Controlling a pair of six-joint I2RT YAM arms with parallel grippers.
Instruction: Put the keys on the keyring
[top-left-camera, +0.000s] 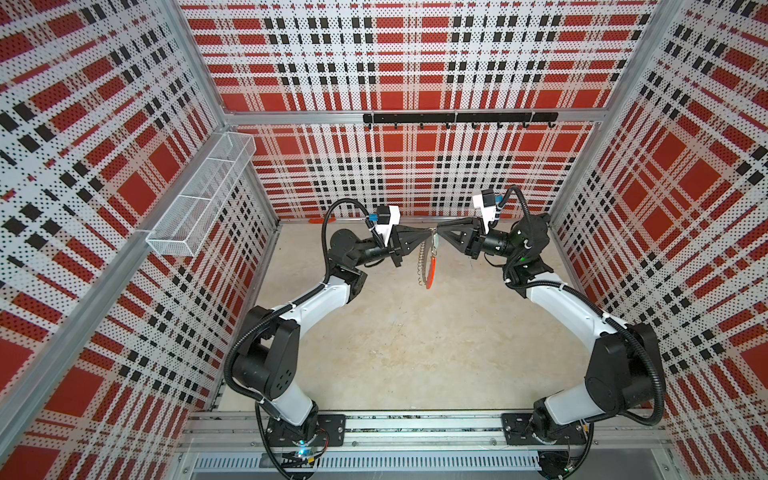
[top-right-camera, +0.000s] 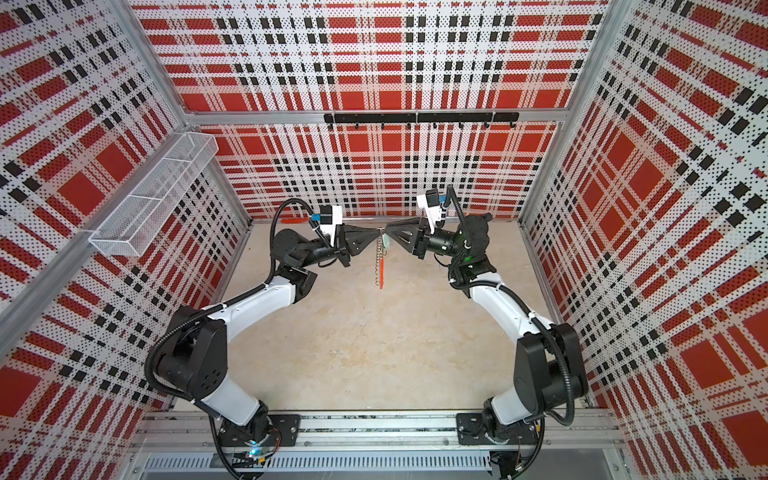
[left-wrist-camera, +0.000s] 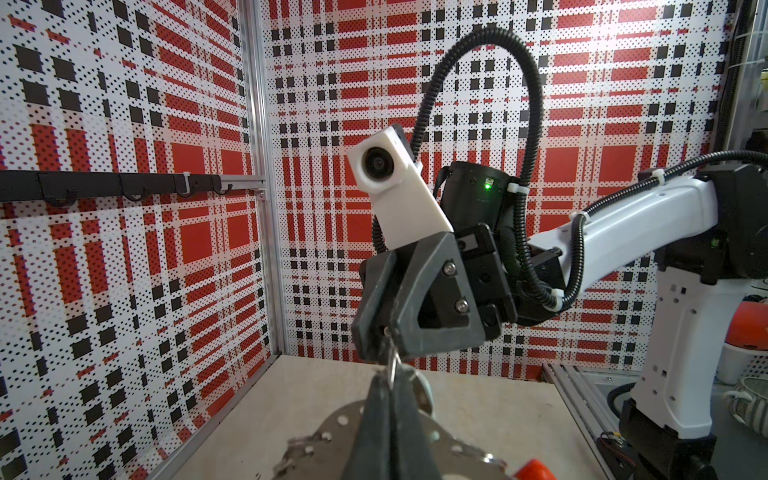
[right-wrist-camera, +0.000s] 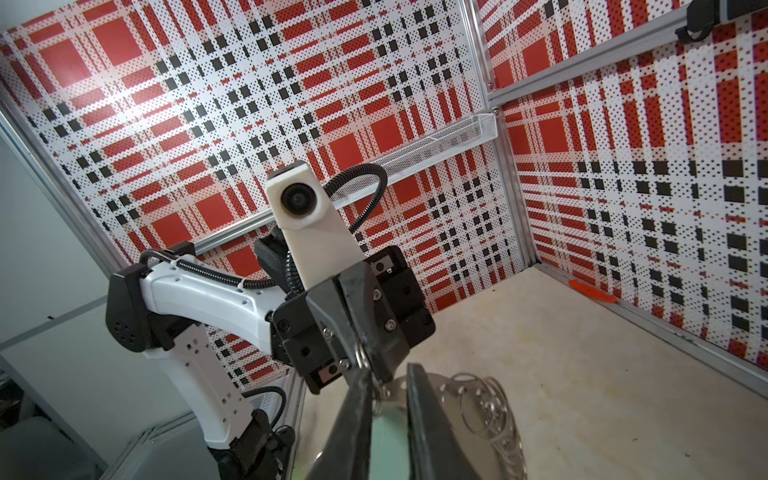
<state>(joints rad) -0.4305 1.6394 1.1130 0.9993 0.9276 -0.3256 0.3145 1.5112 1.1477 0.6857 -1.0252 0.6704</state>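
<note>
Above the beige desk (top-left-camera: 415, 353), closed in by perforated red-and-black plaid walls (top-left-camera: 415, 174), the keyring (top-left-camera: 431, 270) hangs from the fully closed left jaws, and the right jaws, almost closed, pinch the keys (top-left-camera: 436, 242) at its top rim.

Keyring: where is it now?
In both top views the keyring hangs mid-air at centre back, gripped at its top by the left gripper, facing the right gripper holding the keys.
</note>
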